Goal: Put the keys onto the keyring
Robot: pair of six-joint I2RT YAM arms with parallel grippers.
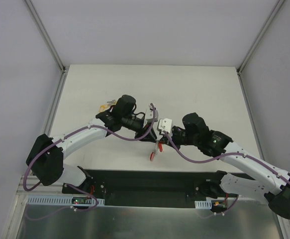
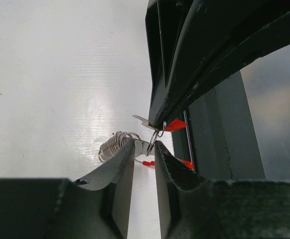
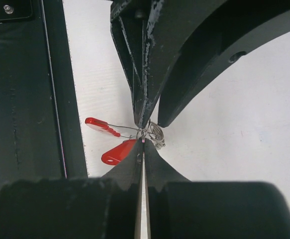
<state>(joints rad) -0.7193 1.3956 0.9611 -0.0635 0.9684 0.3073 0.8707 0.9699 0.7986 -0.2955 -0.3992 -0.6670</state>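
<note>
Tagging keyring [image 1: 155, 151] at mid-table, lifted clear of the table [image 1: 199, 89] and caught between the two sets of fingertips. Shows silvery ribbed coil [image 2: 114, 145] up at the pinch point and red plastic [image 3: 116, 153] hanging toward the near edge. Looks thin and springy, and is judged likely to twist or slip under a loose hold.

Pinned by right gripper [image 3: 144, 144], fingers pressed together on thin metal at the coil end; exact piece too small to tell. Faces left gripper [image 2: 145, 143] tip to tip, coming in from the left with fingers a little apart and the coil's end between them. Cannot tell whether these are biting or just bracketing it.

Reads as the ring-prep step: getting a hold on both sides so the coil can be parted. Cannot tell whether any red bit is a key already on, so judged early in the task.

Next calls for a firm left pinch just beside the right one, then a small pull apart to open a gap without dropping the ring.

Noting a small yellowish item [image 1: 106, 105] on the table just far of the left wrist, well apart from the ring. Possibly keys, but too small to tell. Fetching one would need a gripper freed first.
</note>
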